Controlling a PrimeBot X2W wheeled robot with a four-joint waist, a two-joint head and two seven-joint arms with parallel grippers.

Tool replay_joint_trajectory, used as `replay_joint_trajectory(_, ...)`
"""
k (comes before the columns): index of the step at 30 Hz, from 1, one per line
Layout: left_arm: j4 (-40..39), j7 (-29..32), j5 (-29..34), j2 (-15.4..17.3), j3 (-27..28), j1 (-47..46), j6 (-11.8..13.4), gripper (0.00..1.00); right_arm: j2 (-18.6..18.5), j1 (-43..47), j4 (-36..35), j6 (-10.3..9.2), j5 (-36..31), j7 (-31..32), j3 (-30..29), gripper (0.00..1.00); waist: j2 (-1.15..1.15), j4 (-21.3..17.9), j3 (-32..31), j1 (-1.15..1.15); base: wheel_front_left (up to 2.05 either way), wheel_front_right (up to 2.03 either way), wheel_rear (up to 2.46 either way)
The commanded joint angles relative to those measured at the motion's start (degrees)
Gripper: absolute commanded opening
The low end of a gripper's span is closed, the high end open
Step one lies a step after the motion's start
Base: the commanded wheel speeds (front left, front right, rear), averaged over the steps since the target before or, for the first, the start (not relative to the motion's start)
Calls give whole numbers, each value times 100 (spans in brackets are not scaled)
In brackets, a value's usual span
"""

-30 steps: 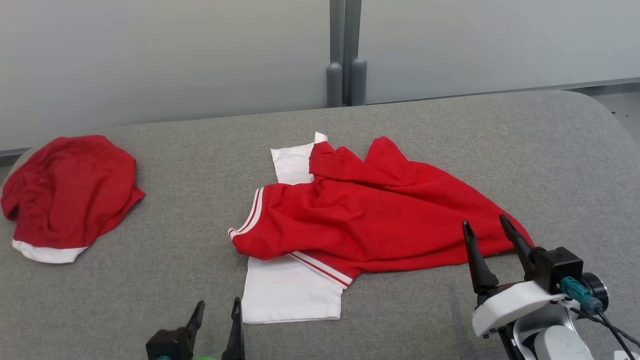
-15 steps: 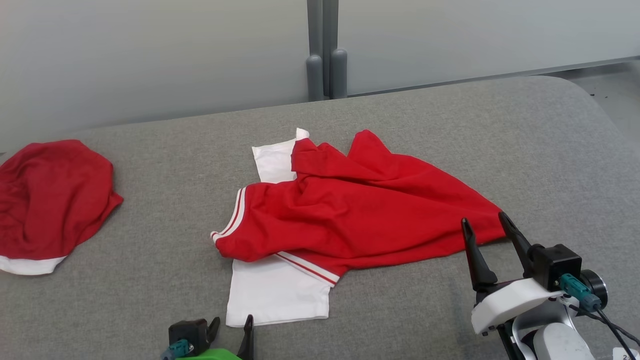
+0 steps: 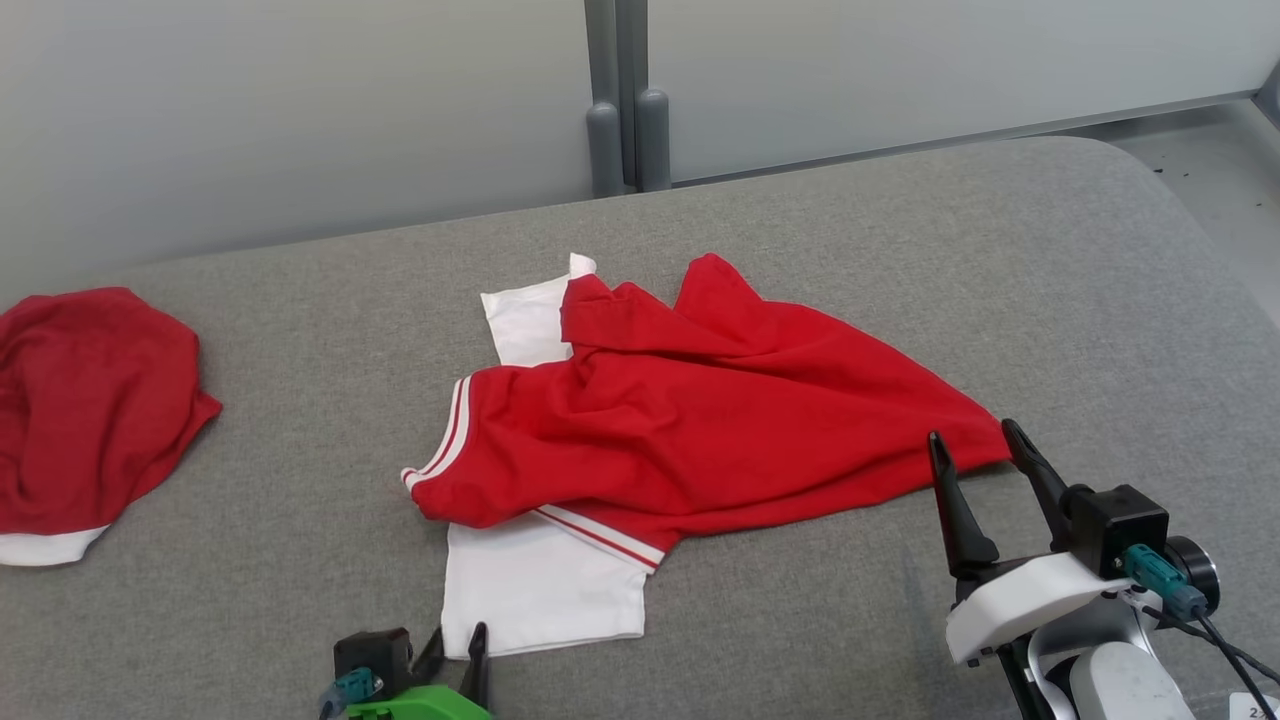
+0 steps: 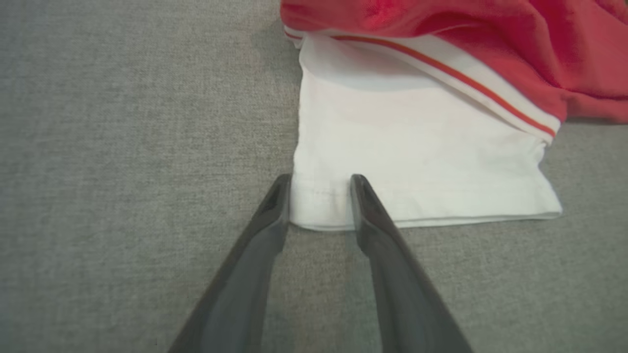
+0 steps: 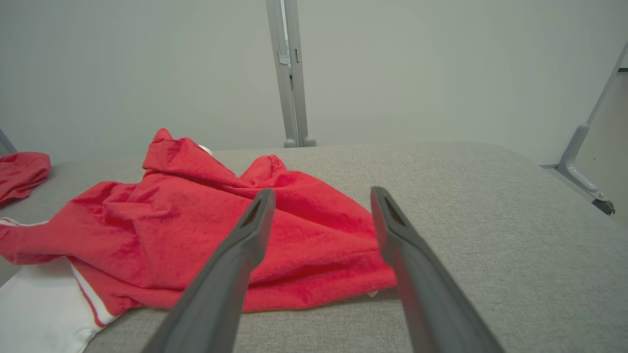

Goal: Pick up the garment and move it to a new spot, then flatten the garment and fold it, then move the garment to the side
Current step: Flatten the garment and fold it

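The left tool [image 4: 320, 182] has slid over to the near corner of the white sleeve [image 3: 540, 590], and its two fingers have come closer together than they were a moment ago. The head camera has also turned a little, so everything sits more to the left in that view, but the clothes have not moved on the bench [image 3: 1000, 280]. The left tool's fingers are now a narrow way apart, with the hem of the sleeve lying flat between them. One finger is at the sleeve's side edge and the other is over the white cloth. The hem is not pinched. The red and white shirt [image 3: 700, 430] lies crumpled in the middle of the bench, with its red body spread toward the right edge and the white sleeve pointing at the near edge. The right tool [image 3: 970, 431] is spread wide and holds nothing. Its fingertips are just beside the shirt's right corner. A second red garment [image 3: 90, 400] lies bunched up by the left edge, well apart from the shirt.
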Motion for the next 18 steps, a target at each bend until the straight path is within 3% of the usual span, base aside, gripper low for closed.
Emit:
replay_joint_trajectory(1, 54, -43, -68, -15, -17, -57, -45, 48, -10, 1, 24, -2, -38, -24, -26, 100, 18, 11, -13, 0, 0, 0, 0)
replay_joint_trajectory(2, 57, -78, -108, -31, -13, -65, -65, 40, -10, 11, 27, -2, -39, -32, -33, 100, 18, 19, -24, 0, 0, 0, 0)
replay_joint_trajectory(4, 51, -159, -208, -61, 16, -66, -120, 0, -9, 34, 40, -2, -41, -42, -49, 100, 18, 41, -46, 0, 0, 0, 0)
replay_joint_trajectory(8, -3, -292, -376, -91, 23, -44, -176, 0, -10, 111, 63, -2, -41, -23, -123, 100, 18, 105, -108, 0, 0, 0, 0)
replay_joint_trajectory(18, -739, -678, -460, -5, 203, 202, -11, 0, -10, 318, 304, -2, 56, 110, -439, 100, 18, 289, -216, 0, 0, 0, 0)
